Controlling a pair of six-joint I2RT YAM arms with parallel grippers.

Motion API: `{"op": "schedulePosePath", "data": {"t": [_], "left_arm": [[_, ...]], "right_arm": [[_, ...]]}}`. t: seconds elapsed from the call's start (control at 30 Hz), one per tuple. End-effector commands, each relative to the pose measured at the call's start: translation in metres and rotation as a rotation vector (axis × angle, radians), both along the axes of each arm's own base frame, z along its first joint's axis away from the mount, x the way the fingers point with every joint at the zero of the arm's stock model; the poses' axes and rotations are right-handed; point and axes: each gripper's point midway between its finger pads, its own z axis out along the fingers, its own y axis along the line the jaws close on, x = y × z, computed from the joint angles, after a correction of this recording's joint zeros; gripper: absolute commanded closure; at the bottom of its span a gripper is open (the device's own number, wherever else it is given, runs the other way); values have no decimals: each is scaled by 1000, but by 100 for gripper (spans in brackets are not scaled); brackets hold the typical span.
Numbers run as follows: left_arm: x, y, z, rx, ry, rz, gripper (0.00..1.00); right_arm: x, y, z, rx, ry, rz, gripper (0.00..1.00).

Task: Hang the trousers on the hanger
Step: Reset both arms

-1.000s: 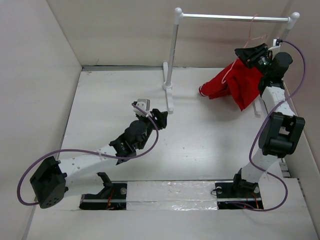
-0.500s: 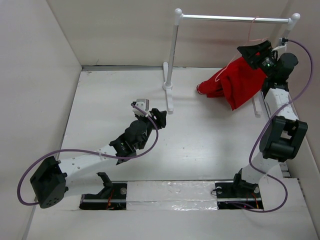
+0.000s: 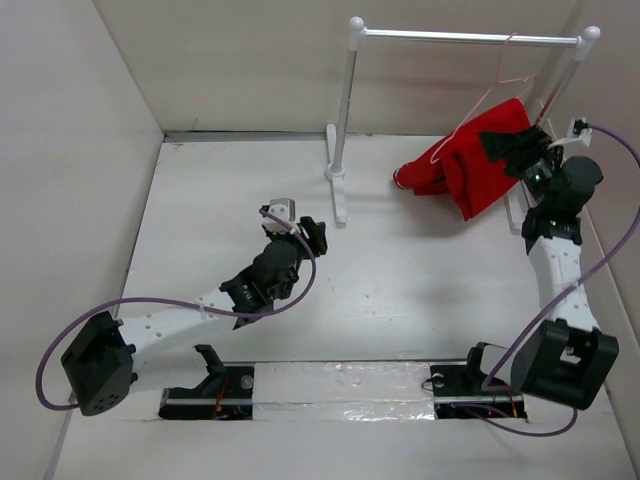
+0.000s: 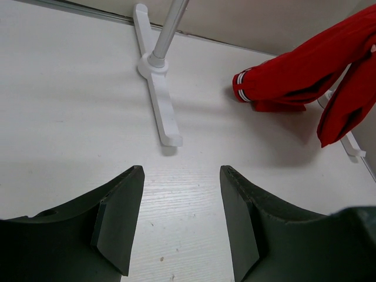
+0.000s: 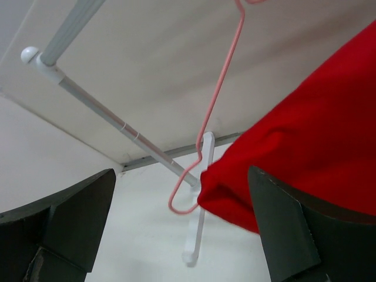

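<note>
The bright red trousers hang folded over the pale pink hanger, whose hook sits on the silver bar. One leg end with white stripes touches the table. My right gripper stands open just right of the cloth and holds nothing. In the right wrist view the hanger and the trousers lie ahead of its spread fingers. My left gripper is open above the bare table, well left of the trousers, its fingers empty.
The rack has a white left post with a long foot on the table and a right post close to my right arm. Walls close in at the back, left and right.
My right gripper has opened, let go and drawn back down to the right. The hanger with the trousers now hangs freely from the bar. The left arm has hardly moved.
</note>
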Motion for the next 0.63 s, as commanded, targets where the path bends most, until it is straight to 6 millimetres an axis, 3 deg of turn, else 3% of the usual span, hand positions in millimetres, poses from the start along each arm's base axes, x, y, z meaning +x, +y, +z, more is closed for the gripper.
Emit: {"op": "schedulePosePath", "data": {"t": [0.0, 0.07, 0.1, 0.17, 0.23, 0.3, 0.33, 0.43, 0.6], "left_arm": [[6, 0, 23, -49, -30, 38, 48], [7, 0, 24, -51, -32, 41, 48], [8, 1, 24, -48, -31, 50, 48], [7, 4, 25, -53, -28, 60, 49], [5, 6, 27, -67, -30, 59, 50], [2, 8, 28, -77, -35, 50, 50], [1, 9, 27, -85, -31, 47, 50], [-5, 7, 21, -99, -24, 12, 51], [-8, 10, 12, -96, -2, 14, 48]], "right_arm": [[-22, 8, -9, -39, -30, -35, 0], [-42, 24, -2, -49, -91, -9, 0], [-48, 31, -20, -52, -67, 5, 0], [-64, 51, -26, -80, -76, 52, 0], [-74, 69, -51, -84, -20, 106, 0], [-87, 80, -58, -116, -27, 135, 0], [-91, 83, -78, -121, 26, 146, 0], [-108, 91, -103, -157, 82, 173, 0], [-125, 90, -118, -199, 105, 158, 0]]}}
